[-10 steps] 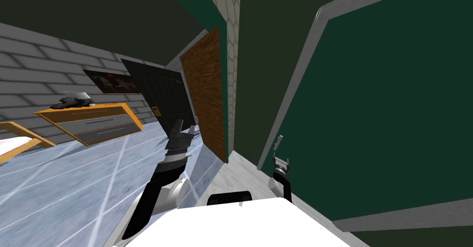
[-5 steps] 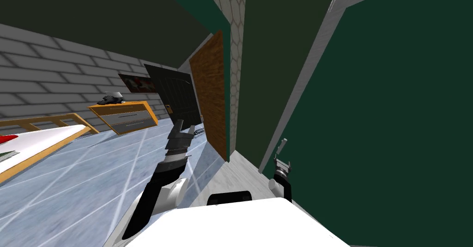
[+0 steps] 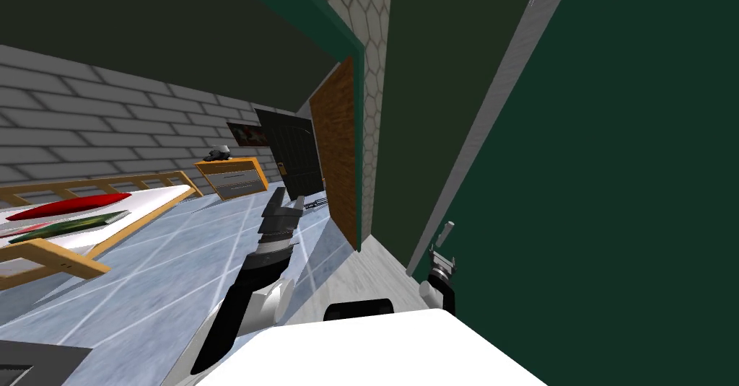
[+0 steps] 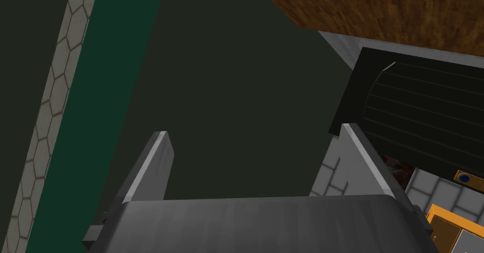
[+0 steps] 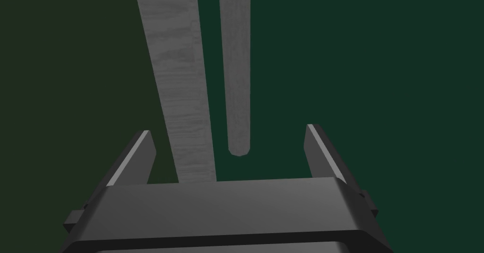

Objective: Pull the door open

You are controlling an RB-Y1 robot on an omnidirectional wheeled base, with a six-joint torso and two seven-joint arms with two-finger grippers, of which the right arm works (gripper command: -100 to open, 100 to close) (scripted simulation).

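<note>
right gripper (image 5: 228, 131): jaws spread, grey door handle (image 5: 235, 75) centred ahead | left gripper (image 4: 255, 133): spread | handle to be enclosed fully before green door (image 5: 378, 75) is pulled

The left forearm (image 3: 242, 295) is black with a grey-banded wrist; the left tool (image 3: 289, 200) has thin grey blades.

Dark green door (image 3: 613, 187), plain flat panel, slim grey bar handle (image 5: 235, 75) near its grey-framed edge
</note>
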